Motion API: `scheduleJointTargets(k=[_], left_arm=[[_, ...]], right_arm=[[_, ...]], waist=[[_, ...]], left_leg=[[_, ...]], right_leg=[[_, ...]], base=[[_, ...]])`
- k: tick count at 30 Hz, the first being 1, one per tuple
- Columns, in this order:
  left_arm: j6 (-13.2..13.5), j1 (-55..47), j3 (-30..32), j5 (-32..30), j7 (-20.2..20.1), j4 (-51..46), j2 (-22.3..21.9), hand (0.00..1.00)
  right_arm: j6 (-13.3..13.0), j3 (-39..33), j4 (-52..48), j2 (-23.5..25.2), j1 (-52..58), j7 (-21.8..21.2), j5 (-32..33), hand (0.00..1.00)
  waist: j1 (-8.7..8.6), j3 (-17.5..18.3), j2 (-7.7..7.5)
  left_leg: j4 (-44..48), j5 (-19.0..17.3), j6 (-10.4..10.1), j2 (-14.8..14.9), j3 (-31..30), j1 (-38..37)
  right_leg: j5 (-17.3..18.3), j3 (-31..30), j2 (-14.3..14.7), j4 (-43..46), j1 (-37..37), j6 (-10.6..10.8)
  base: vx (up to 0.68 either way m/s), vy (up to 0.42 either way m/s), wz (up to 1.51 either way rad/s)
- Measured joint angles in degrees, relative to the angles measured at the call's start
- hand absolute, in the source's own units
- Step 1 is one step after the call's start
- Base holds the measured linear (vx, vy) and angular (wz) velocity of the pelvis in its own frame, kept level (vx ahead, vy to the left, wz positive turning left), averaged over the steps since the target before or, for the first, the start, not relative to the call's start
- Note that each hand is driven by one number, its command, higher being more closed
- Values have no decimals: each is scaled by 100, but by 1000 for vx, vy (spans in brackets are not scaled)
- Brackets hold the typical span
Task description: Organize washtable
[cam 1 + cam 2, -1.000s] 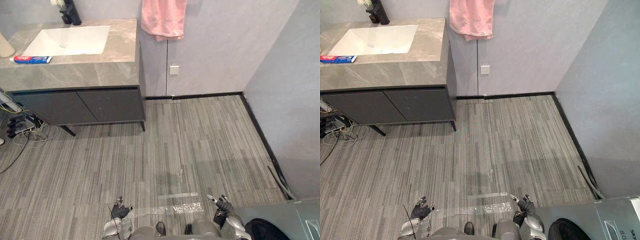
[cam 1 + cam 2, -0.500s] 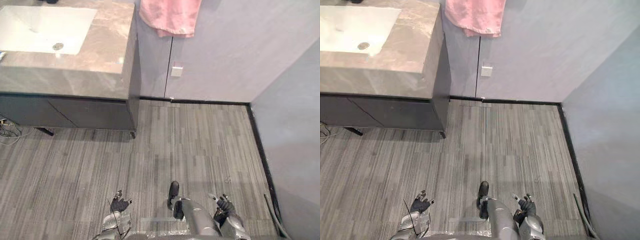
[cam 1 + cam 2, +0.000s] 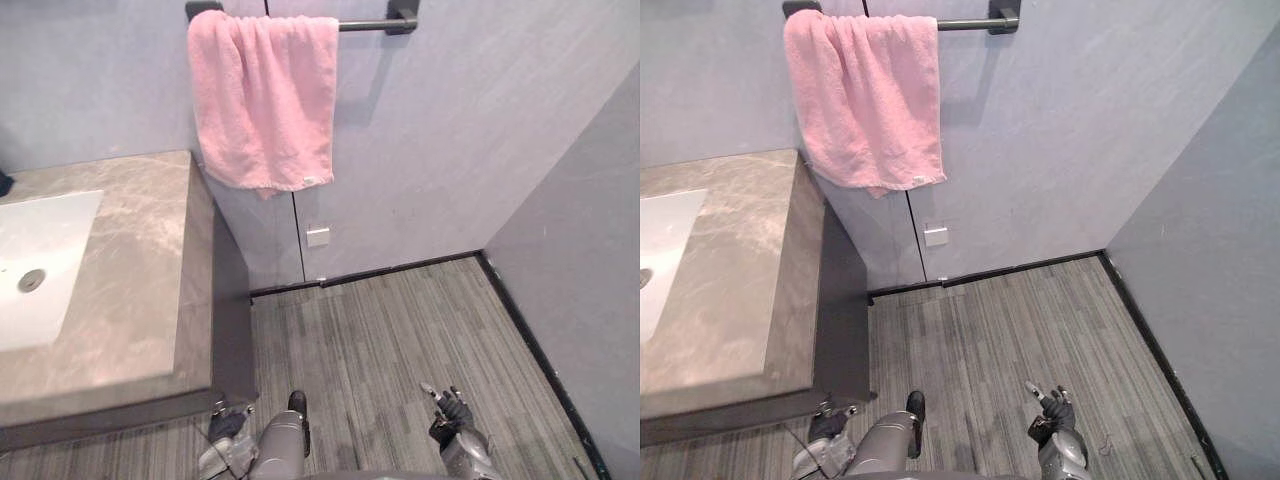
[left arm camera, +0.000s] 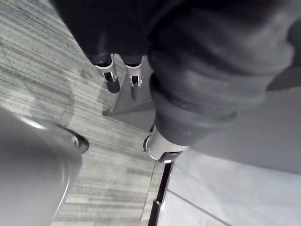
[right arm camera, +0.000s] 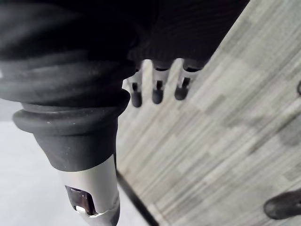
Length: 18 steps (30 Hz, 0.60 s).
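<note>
The washtable's grey marble counter [image 3: 140,290] lies at the left, with part of a white sink [image 3: 45,255] and its drain [image 3: 32,280] at the edge. A pink towel [image 3: 262,100] hangs from a dark bar [image 3: 370,22] on the wall beside it. My left hand [image 3: 228,425] hangs low by the counter's front corner, empty, its fingers [image 4: 112,77] straight. Over the floor at the lower right hangs my right hand [image 3: 452,410], holding nothing, fingers [image 5: 157,92] relaxed.
The dark cabinet side [image 3: 232,320] drops from the counter to the striped grey floor [image 3: 400,330]. A white wall socket [image 3: 318,236] sits low under the towel. A grey wall [image 3: 590,250] closes the right side, with a black skirting along its foot.
The camera has moved closer to the washtable and turned right: the towel and bar now fill the top, and the faucet and toothpaste have left the picture. Both hands still hang low.
</note>
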<state>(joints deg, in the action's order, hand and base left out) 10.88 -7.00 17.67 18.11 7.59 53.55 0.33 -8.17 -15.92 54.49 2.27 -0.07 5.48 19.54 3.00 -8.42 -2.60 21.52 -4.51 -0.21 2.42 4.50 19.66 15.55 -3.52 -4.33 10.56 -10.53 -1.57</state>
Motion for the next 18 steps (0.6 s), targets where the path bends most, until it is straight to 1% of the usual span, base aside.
scheduleJointTargets(k=[1, 2, 3, 4, 5, 6, 7, 8, 9, 10, 11, 12, 13, 14, 15, 16, 17, 18], left_arm=[[-70, -21, 147, 36, 39, 35, -7, 0], [-136, -161, 245, 16, 50, 114, -17, 0], [-233, -415, 267, 21, 40, 182, -9, 0], [-318, -516, 281, 61, 63, 234, 6, 0], [-371, -580, 278, 107, 119, 284, 19, 0], [-410, -639, 272, 131, 144, 287, 17, 0], [-405, -704, 264, 131, 145, 283, 19, 0], [-405, -731, 263, 130, 153, 283, 44, 0], [-405, -802, 260, 131, 176, 283, 42, 0], [-402, -885, 246, 130, 189, 283, 41, 0], [-377, -936, 231, 127, 200, 280, 33, 0], [-357, -955, 186, 126, 213, 276, 68, 0], [-288, -988, 61, 120, 246, 258, 240, 0], [-283, -982, 57, 118, 251, 260, 291, 0], [-281, -991, 52, 116, 252, 261, 296, 0], [-219, -973, 39, 90, 249, 238, 291, 0], [-164, -967, 24, 81, 244, 198, 282, 0], [-149, -964, 20, 76, 244, 148, 268, 0]], right_arm=[[2, -5, 1, 1, 20, -32, -8, 0], [17, -10, 41, 4, 43, -64, -57, 0], [43, 0, 31, 36, 32, -78, -113, 0], [43, 0, 12, 73, 53, -78, -109, 0], [46, 2, 12, 94, 104, -78, -101, 0], [49, 15, 11, 104, 152, -77, -97, 0], [51, 29, 11, 125, 174, -77, -99, 0], [52, 50, 11, 145, 173, -77, -103, 0], [60, 64, 12, 177, 185, -77, -109, 0], [67, 94, 13, 187, 222, -84, -111, 0], [69, 121, 13, 179, 267, -92, -113, 0], [70, 121, 13, 177, 277, -102, -113, 0], [72, 122, 31, 183, 345, -154, -112, 0], [75, 118, 47, 147, 379, -178, -111, 0], [74, 116, 48, 109, 408, -182, -111, 0], [76, 104, 46, 51, 417, -180, -110, 0], [84, 74, 45, 46, 432, -178, -110, 0], [85, 48, 34, 51, 434, -180, -110, 0]], waist=[[45, 0, 1], [142, -2, -17], [110, -6, -7], [76, -9, -1], [79, -5, -7], [83, -4, -8], [87, -11, 3], [90, -10, 0], [94, -10, -1], [88, -3, 27], [70, 20, 61], [65, 72, -6], [77, 115, -87], [70, 173, -174], [70, 204, -117], [54, 209, -34], [29, 195, -14], [8, 196, -22]], left_leg=[[81, -70, 75, -3, 129, -49], [107, -242, 208, -43, 372, -314], [36, -376, 303, -75, 542, -661], [-3, -424, 352, -94, 567, -852], [-74, -451, 388, -121, 572, -1041], [-218, -456, 390, -143, 559, -1227], [-481, -480, 367, -147, 544, -1452], [-592, -478, 362, -144, 531, -1564], [-692, -467, 347, -138, 520, -1750], [-754, -470, 342, -126, 498, -1896], [-780, -479, 317, -114, 439, -1945], [-786, -485, 285, -107, 388, -1958], [-803, -520, 149, -137, 294, -1935], [-804, -545, 81, -137, 184, -1934], [-839, -519, 37, -98, 92, -1929], [-1004, -491, -34, 32, -65, -1941], [-1076, -488, -87, 67, -188, -1946], [-1110, -498, -131, 83, -318, -1943]], right_leg=[[5, -78, -49, 227, 55, 8], [-15, -221, -175, 934, 265, 191], [-233, -285, -204, 2083, 652, 570], [-414, -292, -260, 2809, 919, 845], [-482, -261, -281, 3416, 1176, 963], [-492, -185, -327, 3846, 1411, 980], [-491, 66, -493, 4087, 1678, 967], [-481, 237, -630, 4120, 1825, 970], [-479, 432, -831, 4017, 1963, 982], [-482, 551, -952, 3675, 1991, 990], [-483, 611, -983, 3256, 1984, 990], [-492, 658, -977, 2916, 1991, 982], [-1052, 704, -919, 1893, 1976, 976], [-997, 705, -895, 1637, 1861, 1033], [-987, 699, -848, 1467, 1763, 1022], [-937, 739, -742, 1353, 1711, 958], [-837, 750, -693, 1442, 1771, 840], [-669, 742, -673, 1418, 1790, 659]], base=[[466, 294, -63], [513, 330, -73], [479, 314, -69], [352, 235, -33], [225, 147, 8], [242, 144, 24], [247, 131, 26], [169, 72, 18], [137, 19, 12], [108, -46, 16], [95, -79, 20], [80, -193, 30], [58, -212, 28], [60, -236, 23], [37, -259, 23], [21, -253, 25], [-4, -251, 31], [-26, -191, 30]])
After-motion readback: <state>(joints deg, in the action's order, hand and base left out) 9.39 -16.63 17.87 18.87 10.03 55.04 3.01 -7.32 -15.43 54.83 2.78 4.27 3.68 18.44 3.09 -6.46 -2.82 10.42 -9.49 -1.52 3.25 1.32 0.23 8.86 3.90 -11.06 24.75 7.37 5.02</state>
